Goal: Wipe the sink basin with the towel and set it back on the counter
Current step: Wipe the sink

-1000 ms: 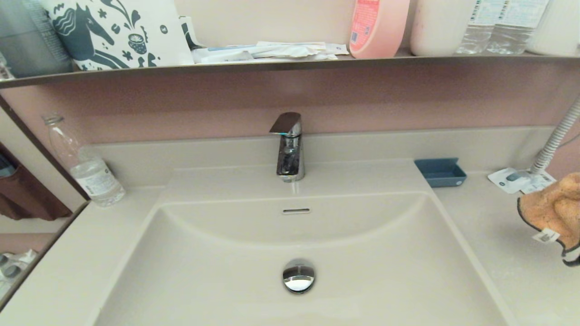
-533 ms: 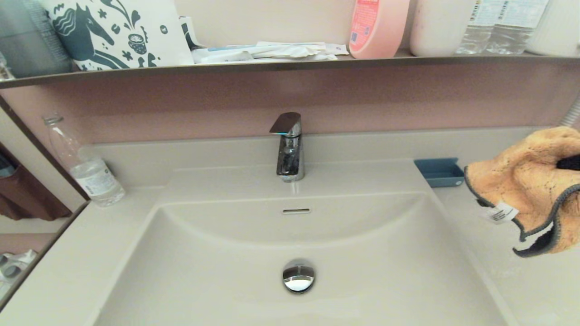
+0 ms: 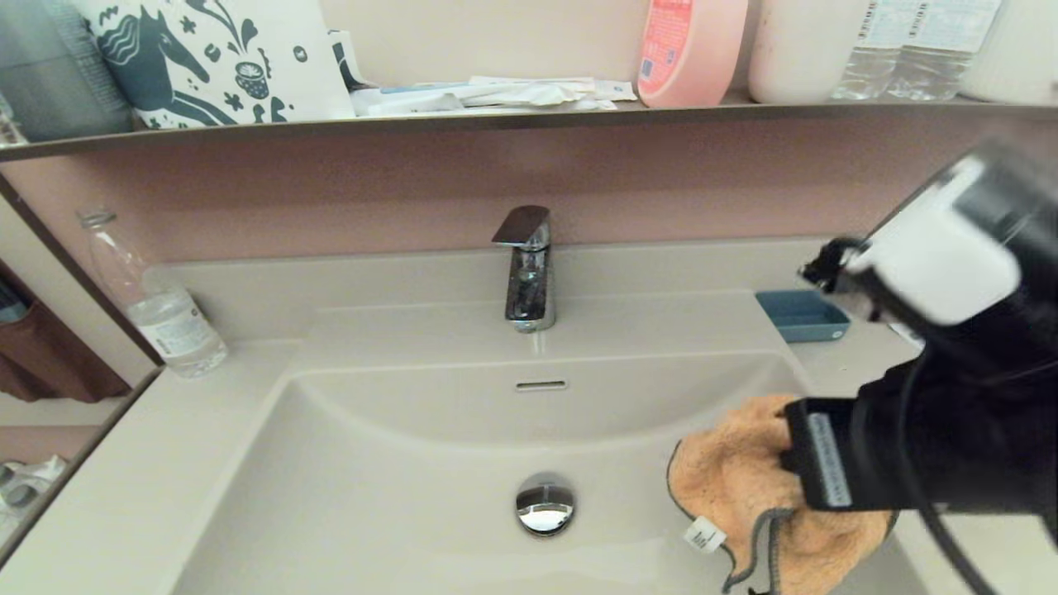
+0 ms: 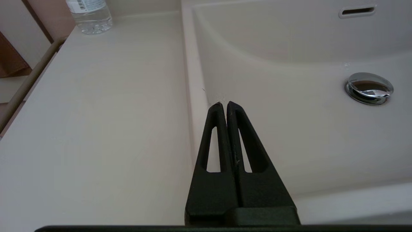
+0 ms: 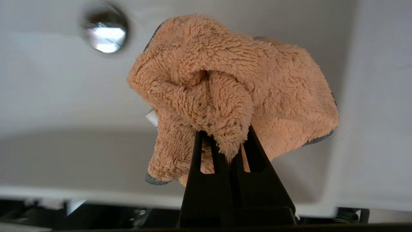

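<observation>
The orange towel [image 3: 736, 487] with grey edging and a white tag hangs bunched over the right part of the sink basin [image 3: 430, 496], right of the chrome drain plug [image 3: 544, 504]. My right gripper [image 5: 225, 135] is shut on the towel [image 5: 225, 83], its fingertips buried in the fluff; whether the cloth touches the basin floor I cannot tell. The right arm reaches in from the right over the counter [image 3: 975, 545]. My left gripper [image 4: 224, 104] is shut and empty, hovering by the basin's left rim [image 4: 191, 83]; it does not show in the head view.
A chrome faucet [image 3: 526, 268] stands behind the basin above the overflow slot [image 3: 540, 385]. A clear bottle [image 3: 157, 302] sits on the left counter, a blue soap dish [image 3: 800, 314] at the right rear. A dark shelf [image 3: 496, 120] with bottles and leaflets runs above.
My right arm has swung in from the right counter, leftward, carrying the towel over the basin's right side. The left gripper's earlier position is not shown.
</observation>
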